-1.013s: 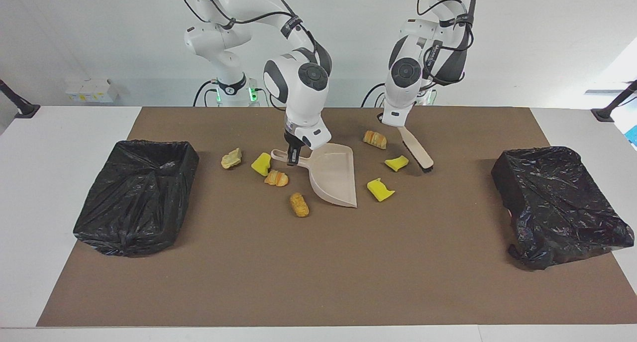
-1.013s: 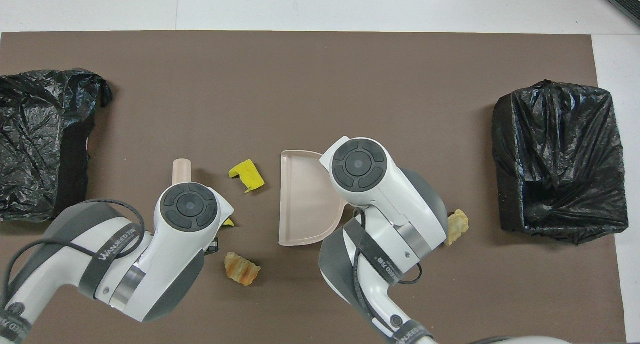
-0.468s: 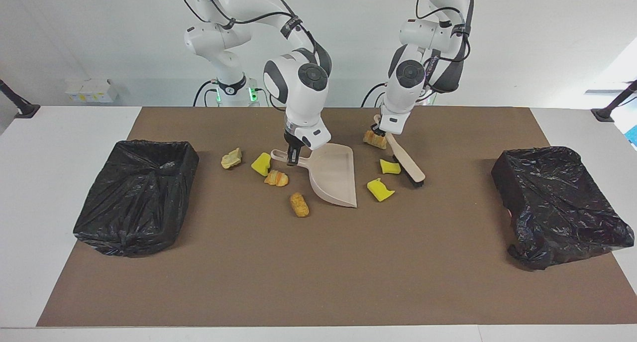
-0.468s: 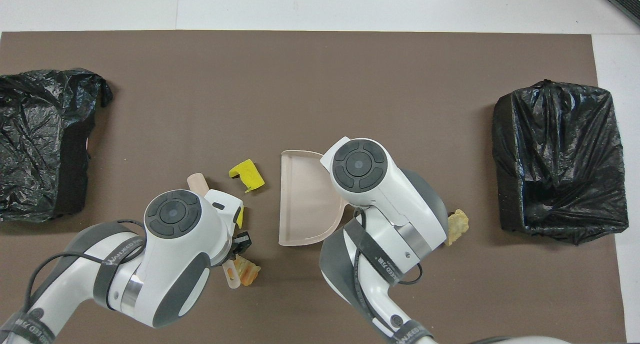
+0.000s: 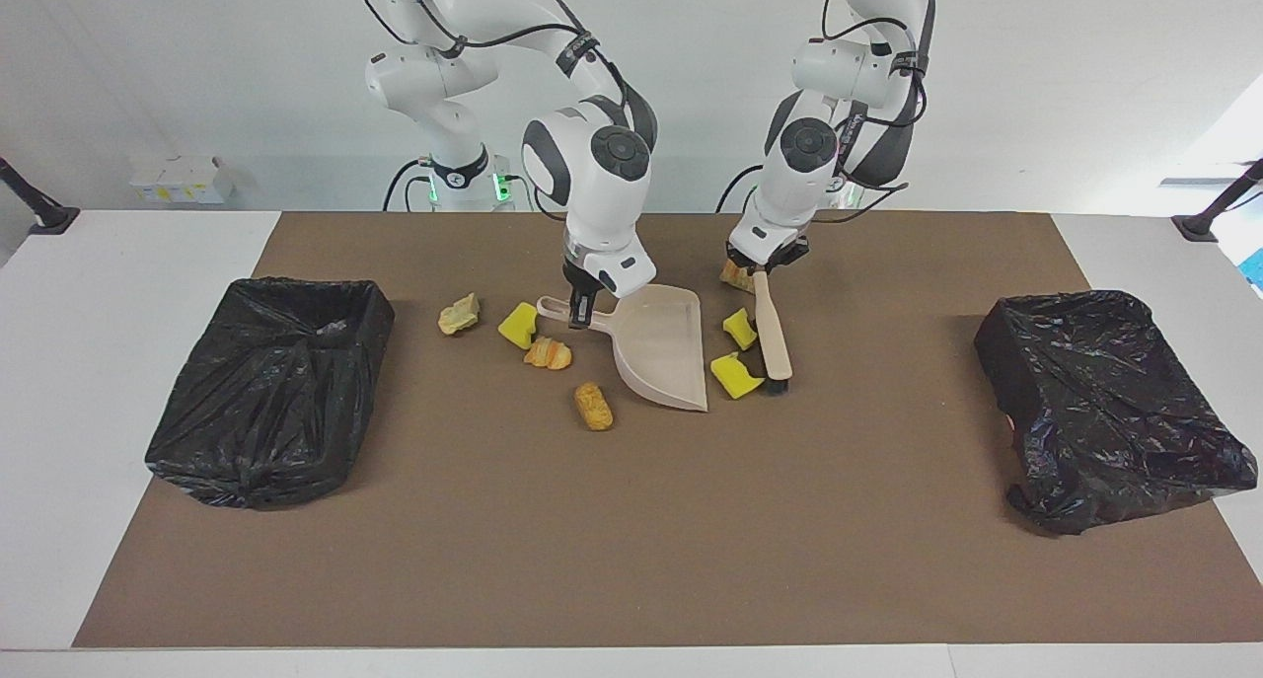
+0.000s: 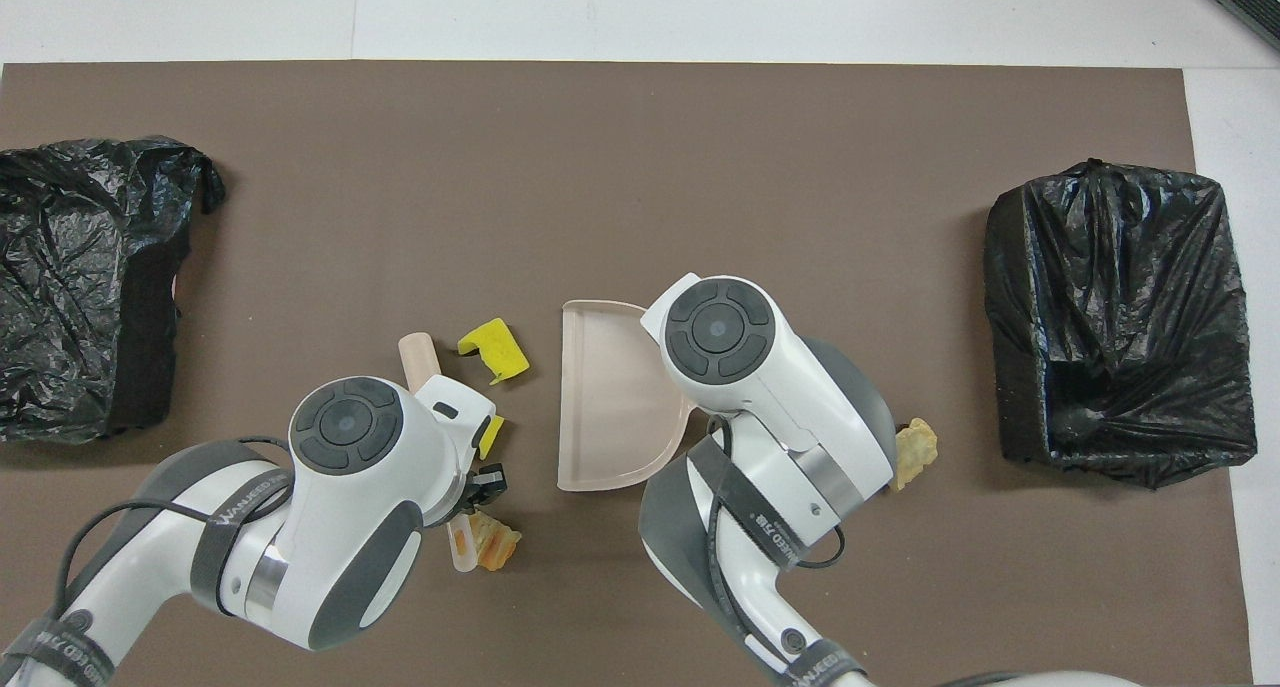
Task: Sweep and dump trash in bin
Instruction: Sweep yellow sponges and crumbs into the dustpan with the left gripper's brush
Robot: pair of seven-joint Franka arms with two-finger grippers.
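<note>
My right gripper point(image 5: 582, 308) is shut on the handle of the beige dustpan point(image 5: 661, 357), which rests on the mat with its mouth toward the left arm's end. My left gripper point(image 5: 762, 263) is shut on the brush point(image 5: 772, 328), whose bristles touch the mat. Two yellow scraps of trash point(image 5: 735, 374) point(image 5: 738, 328) lie between the brush and the dustpan's mouth. A tan lump point(image 5: 733, 275) sits partly hidden by the left gripper. More trash lies beside the dustpan's handle: a pale chunk point(image 5: 460, 313), a yellow piece point(image 5: 517, 325), and two bread-like lumps point(image 5: 548, 354) point(image 5: 593, 406).
Two bins lined with black bags stand on the brown mat, one at the right arm's end point(image 5: 271, 387) and one at the left arm's end point(image 5: 1105, 402). In the overhead view the arms cover much of the trash near the dustpan point(image 6: 610, 397).
My left arm has swung the brush toward the dustpan, pushing the two yellow scraps closer to its mouth. The right arm and the dustpan have stayed still.
</note>
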